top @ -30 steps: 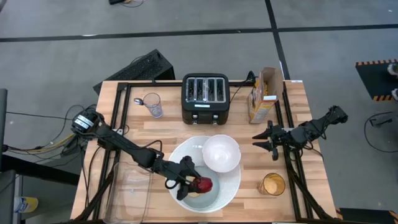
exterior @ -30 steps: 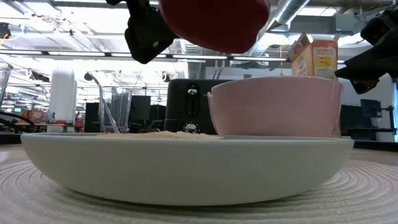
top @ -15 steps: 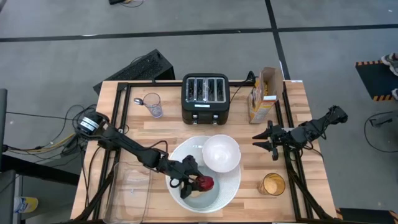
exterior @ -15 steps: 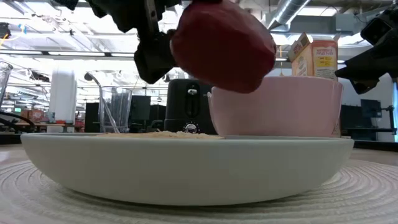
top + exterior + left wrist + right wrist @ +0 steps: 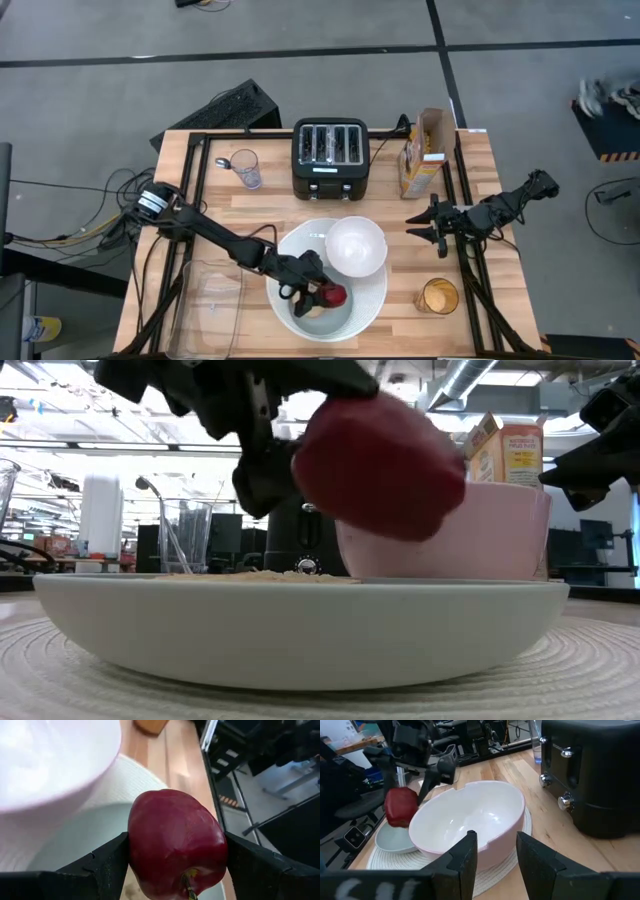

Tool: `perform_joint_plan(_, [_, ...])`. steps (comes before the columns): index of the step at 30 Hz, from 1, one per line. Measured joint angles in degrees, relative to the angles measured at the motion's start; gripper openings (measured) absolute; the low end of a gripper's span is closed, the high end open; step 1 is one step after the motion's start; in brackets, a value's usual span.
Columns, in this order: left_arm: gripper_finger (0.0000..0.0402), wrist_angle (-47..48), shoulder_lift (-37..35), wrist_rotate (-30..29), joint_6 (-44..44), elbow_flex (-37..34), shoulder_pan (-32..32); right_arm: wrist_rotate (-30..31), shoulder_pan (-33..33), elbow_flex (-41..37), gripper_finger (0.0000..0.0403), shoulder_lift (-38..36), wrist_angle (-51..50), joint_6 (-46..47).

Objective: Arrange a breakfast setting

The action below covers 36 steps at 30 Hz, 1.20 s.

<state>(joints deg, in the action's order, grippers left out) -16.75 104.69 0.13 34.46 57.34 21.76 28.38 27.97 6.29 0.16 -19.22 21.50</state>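
While the wooden table (image 5: pixel 250 215) fills the middle of the overhead view, a black four-slot toaster (image 5: pixel 331 156) stands at its far edge, an open cereal box (image 5: pixel 424 153) just to the right of it. The pale blue-grey plate sits on a woven placemat (image 5: pixel 60 660) at the near edge, and the small white bowl (image 5: pixel 356 246) rests on the plate's far-right rim. The left gripper (image 5: pixel 322 294) hovers over the plate, its fingers (image 5: pixel 107 865) pinching the small red apple (image 5: pixel 175 842) from both sides, clear of the plate's surface in the low view. The right gripper (image 5: pixel 424 226) waits above bare table to the right of the bowl, its fingers (image 5: pixel 466 857) spread apart. An amber glass stands near the right front corner, and a clear glass (image 5: pixel 247 168) with a spoon in it sits left of the toaster
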Motion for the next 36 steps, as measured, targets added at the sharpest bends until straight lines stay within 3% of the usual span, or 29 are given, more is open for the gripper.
perform_joint_plan(19, [0.0280, 1.0, 0.5, 2.2, -0.4, -0.1, -1.9, 0.0, 0.0, 0.0, 0.0159, 0.2, 0.0, 0.0])
perform_joint_plan(28, [0.0315, 2.1, 0.5, 2.2, -0.5, -0.1, -2.2, 0.0, 0.0, 0.0, 0.0159, 0.2, 0.0, 0.0])
perform_joint_plan(36, [0.0319, 2.0, 0.5, 2.2, -0.4, -0.1, -2.5, 0.0, 0.0, 0.0, 0.0159, 0.2, 0.0, 0.0])
